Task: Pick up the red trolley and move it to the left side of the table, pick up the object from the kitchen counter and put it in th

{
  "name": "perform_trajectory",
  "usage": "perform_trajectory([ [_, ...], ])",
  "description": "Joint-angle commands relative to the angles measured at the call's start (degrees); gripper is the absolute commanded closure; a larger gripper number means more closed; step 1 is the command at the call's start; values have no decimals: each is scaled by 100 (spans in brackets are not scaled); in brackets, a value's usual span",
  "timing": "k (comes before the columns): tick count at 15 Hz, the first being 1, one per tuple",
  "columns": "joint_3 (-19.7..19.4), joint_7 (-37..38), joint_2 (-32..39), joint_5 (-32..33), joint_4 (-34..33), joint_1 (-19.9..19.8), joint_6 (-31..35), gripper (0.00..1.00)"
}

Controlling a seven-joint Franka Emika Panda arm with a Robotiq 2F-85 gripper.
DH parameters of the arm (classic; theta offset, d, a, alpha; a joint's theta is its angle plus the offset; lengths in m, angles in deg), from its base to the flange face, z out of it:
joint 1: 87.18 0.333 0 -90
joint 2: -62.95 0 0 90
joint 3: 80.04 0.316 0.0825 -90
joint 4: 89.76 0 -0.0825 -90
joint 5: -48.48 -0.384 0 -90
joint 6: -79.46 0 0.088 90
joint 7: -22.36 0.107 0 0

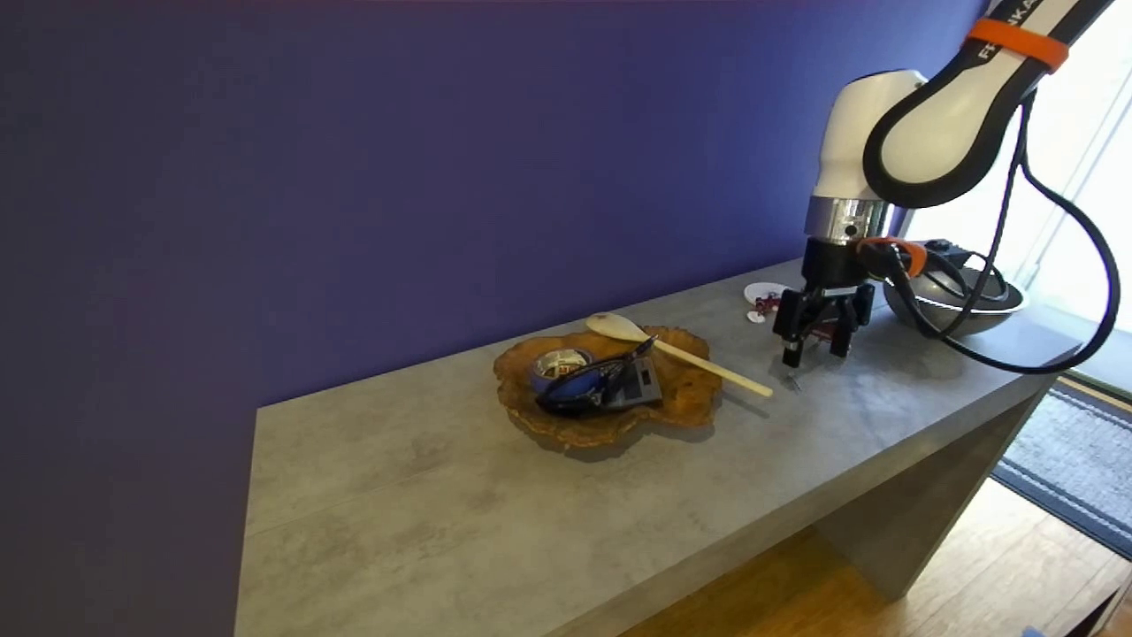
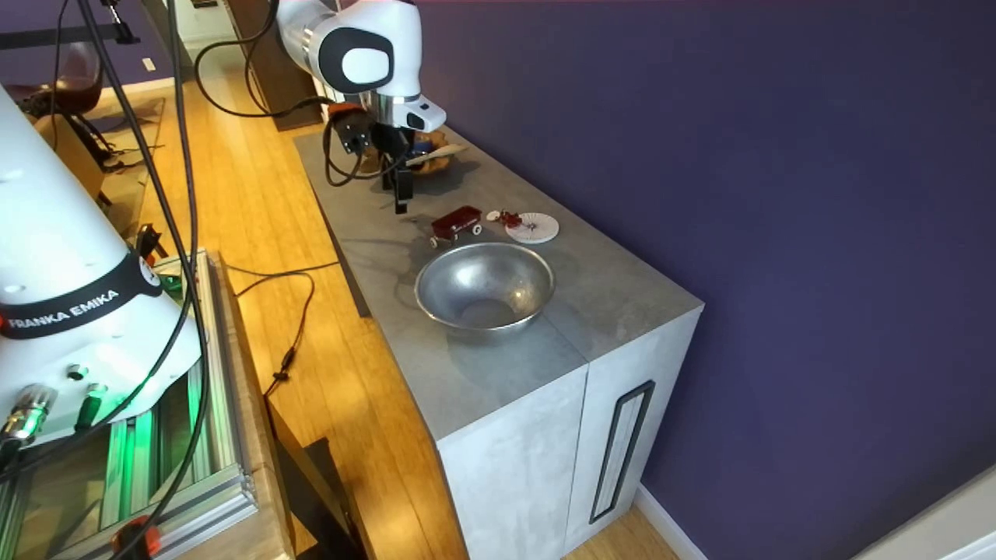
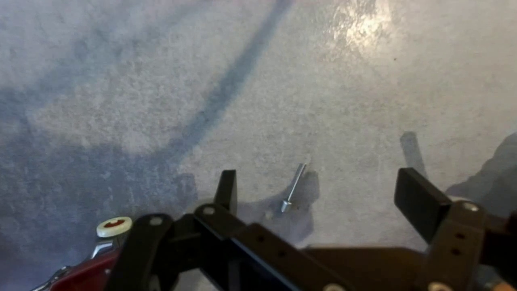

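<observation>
The red trolley (image 2: 457, 224) stands on its white wheels on the grey table (image 2: 615, 299). In an exterior view it is partly hidden behind the fingers (image 1: 824, 333). In the wrist view only a red corner and a wheel of the trolley (image 3: 87, 275) show at the bottom left. My gripper (image 3: 323, 194) is open and empty, pointing down above the table beside the trolley; it shows in both exterior views (image 1: 815, 350) (image 2: 394, 196). A small thin metal pin (image 3: 294, 186) lies on the table below, between the fingers in the wrist view. It is also visible in an exterior view (image 1: 794, 382).
A steel bowl (image 2: 467, 272) stands near the trolley. A white disc (image 2: 538, 227) with a red piece lies by the wall. A wooden tray (image 1: 610, 433) holds tape (image 1: 559, 364), dark glasses (image 1: 566, 402) and a grey device (image 1: 638, 385); a wooden spoon (image 1: 699, 361) lies across it.
</observation>
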Motion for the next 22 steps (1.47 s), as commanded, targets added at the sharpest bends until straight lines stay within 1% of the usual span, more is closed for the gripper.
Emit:
perform_trajectory([
  [1, -35, 54, 245, -102, -118, 53, 253, 0],
  [8, -96, 206, 563, -50, -355, 155, 401, 0],
  [10, -170, 326, 648, 6, -431, 242, 436, 1],
  [11, -203, 371, 679, 25, -453, 282, 458, 19],
  [12, -211, 382, 696, 15, -470, 293, 473, 26],
  [13, -277, 437, 706, 60, -484, 354, 482, 29],
  [14, -313, 467, 724, 79, -496, 394, 479, 35],
  [15, -359, 509, 739, 100, -509, 439, 468, 44],
  [17, -455, 586, 758, 148, -535, 527, 436, 59],
  [21, -621, 703, 791, 224, -562, 683, 385, 85],
  [22, -644, 712, 802, 228, -568, 701, 375, 94],
])
